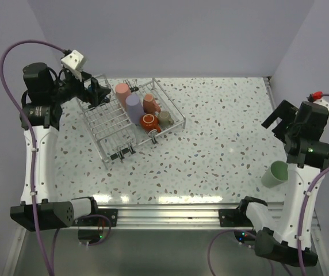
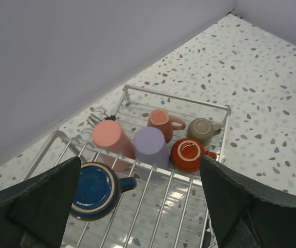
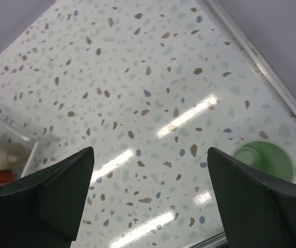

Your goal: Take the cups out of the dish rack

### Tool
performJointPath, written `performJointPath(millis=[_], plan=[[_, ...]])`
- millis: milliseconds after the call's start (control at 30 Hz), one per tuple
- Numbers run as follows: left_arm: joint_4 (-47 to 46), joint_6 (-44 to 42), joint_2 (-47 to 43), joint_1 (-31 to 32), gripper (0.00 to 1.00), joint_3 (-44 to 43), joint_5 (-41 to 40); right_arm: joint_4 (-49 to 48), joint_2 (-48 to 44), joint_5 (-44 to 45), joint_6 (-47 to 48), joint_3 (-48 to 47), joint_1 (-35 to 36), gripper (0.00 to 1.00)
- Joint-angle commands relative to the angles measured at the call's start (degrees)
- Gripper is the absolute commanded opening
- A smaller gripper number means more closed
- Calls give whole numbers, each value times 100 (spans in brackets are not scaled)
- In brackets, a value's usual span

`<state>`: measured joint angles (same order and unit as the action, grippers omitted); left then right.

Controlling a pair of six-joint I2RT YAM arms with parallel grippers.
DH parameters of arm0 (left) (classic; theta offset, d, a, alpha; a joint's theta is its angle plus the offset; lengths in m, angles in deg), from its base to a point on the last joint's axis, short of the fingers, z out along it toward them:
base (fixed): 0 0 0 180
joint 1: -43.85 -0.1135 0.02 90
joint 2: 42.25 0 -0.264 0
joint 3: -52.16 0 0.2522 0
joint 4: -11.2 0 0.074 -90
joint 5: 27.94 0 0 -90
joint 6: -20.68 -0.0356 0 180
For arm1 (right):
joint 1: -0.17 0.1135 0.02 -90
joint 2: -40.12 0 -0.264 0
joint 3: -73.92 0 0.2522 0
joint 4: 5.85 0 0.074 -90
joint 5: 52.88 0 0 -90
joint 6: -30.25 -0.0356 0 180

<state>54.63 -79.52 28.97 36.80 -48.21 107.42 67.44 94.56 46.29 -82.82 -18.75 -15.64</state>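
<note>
The wire dish rack stands at the back left of the table. In it are a pink tumbler, a lavender tumbler, a salmon cup, an orange-red cup and a beige cup. The left wrist view also shows a dark blue cup upside down in the rack; the small cups have handles. My left gripper is open and empty above the rack's left section. A mint-green tumbler stands upright at the right front edge. My right gripper is open and empty above the table.
Grey walls close the table at the back and on both sides. The right wrist view shows the green tumbler near the table's metal edge rail. Speckled tabletop lies between the rack and the right arm.
</note>
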Motion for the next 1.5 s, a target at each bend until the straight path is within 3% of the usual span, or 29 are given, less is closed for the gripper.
performJointPath(millis=[0,33,200,367,533,667,833,1067,1233,1467], plan=[[512,-623,-152,11,99,-540,-914,-528,-73,-1660,259,-229,34,93],[574,-685,-109,11,99,-628,-968,-695,-91,-2377,303,-212,78,91],[1171,-896,172,11,97,-1243,-1565,-2233,-354,-3483,312,77,631,85],[1497,-1605,296,19,91,-1525,-1382,-2806,-39,-3106,479,-89,1972,76],[2147,-2617,523,54,82,-2008,-1030,-2973,708,-2544,882,-405,3232,75],[3575,-4493,866,658,79,-2456,-1240,-3184,1165,-2534,953,-529,3786,77],[4572,-5887,1025,1442,78,-2493,-1671,-3281,1376,-2561,980,-449,3998,78],[4574,-7170,929,2277,82,-1598,-3058,-3395,1377,-2534,927,-151,4183,79],[4565,-7585,1139,2717,78,-1446,-4139,-3404,1254,-2455,892,95,4200,80],[4583,-7743,1623,2744,73,-2088,-4703,-3430,1131,-2358,848,289,4218,80]])
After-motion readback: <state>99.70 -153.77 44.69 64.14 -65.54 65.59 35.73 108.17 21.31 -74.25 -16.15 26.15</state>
